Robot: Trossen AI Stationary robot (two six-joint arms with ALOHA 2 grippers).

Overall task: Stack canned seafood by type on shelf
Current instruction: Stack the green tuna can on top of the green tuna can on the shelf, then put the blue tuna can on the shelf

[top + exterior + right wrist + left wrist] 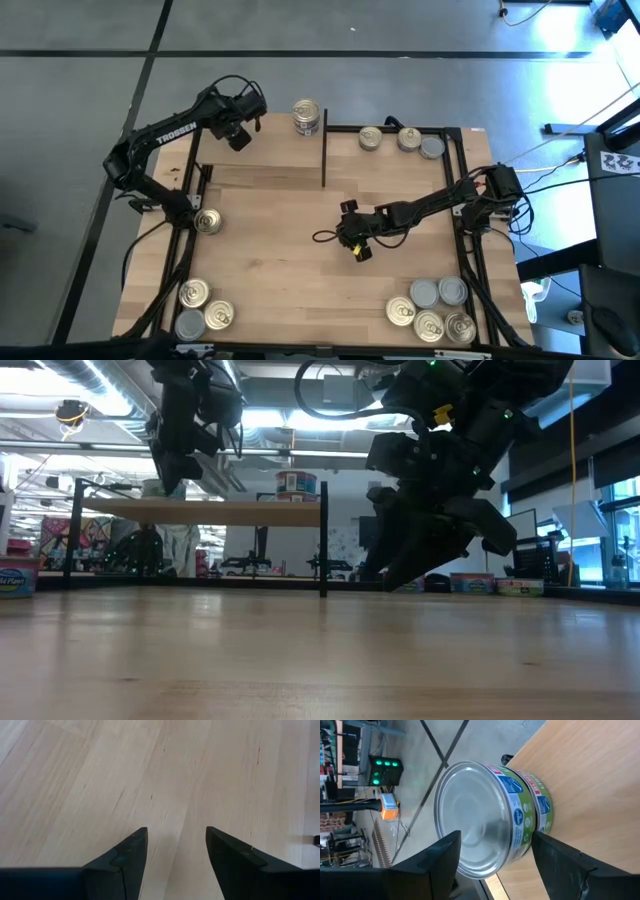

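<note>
Two tins of the canned seafood, stacked with a plain silver top (470, 815) uppermost, stand on the shelf (260, 160) near its far left corner (307, 117). My left gripper (248, 125) hangs open above the shelf's far left part. Its fingers (440, 860) sit short of the stack, one to each side in the left wrist view, touching nothing. My right gripper (352, 240) hovers open over the bare middle of the table, with only wood between its fingers (131, 851).
Three tins (405, 140) lie at the table's far right. One tin (208, 221) sits by the left arm's base, three (200, 308) at the near left corner, and several (435, 308) at the near right. A black upright (324, 155) marks the shelf's right end.
</note>
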